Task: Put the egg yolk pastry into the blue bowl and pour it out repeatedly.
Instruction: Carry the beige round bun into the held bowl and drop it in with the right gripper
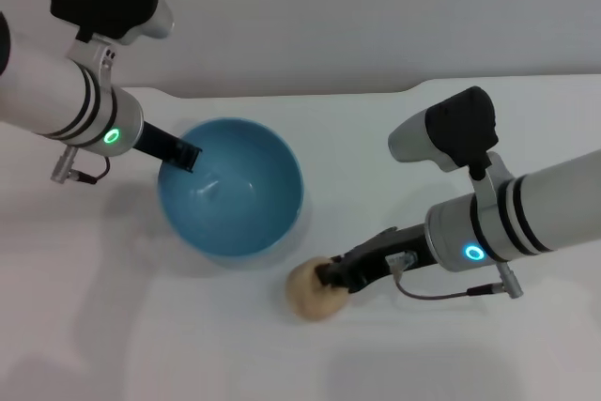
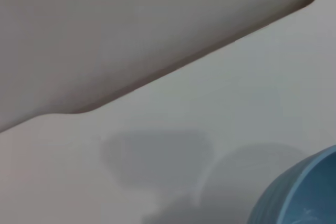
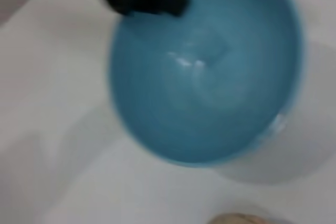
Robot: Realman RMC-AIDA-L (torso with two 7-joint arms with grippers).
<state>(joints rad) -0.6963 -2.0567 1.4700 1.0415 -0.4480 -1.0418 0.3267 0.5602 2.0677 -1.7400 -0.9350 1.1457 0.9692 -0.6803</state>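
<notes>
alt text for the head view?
The right gripper is at the pastry on the white table, beside the empty blue bowl. The left gripper is on the bowl's rim.

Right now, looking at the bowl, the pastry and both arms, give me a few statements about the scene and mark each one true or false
1. The egg yolk pastry lies inside the blue bowl. False: it sits on the white table, outside the bowl, on its near right side.
2. The right gripper is at the pastry. True.
3. The left gripper is at the bowl's rim. True.
4. The bowl is tipped upside down. False: it stands open side up, nothing in it.
5. The right gripper reaches into the bowl. False: it is beside the bowl, at the pastry.
</notes>
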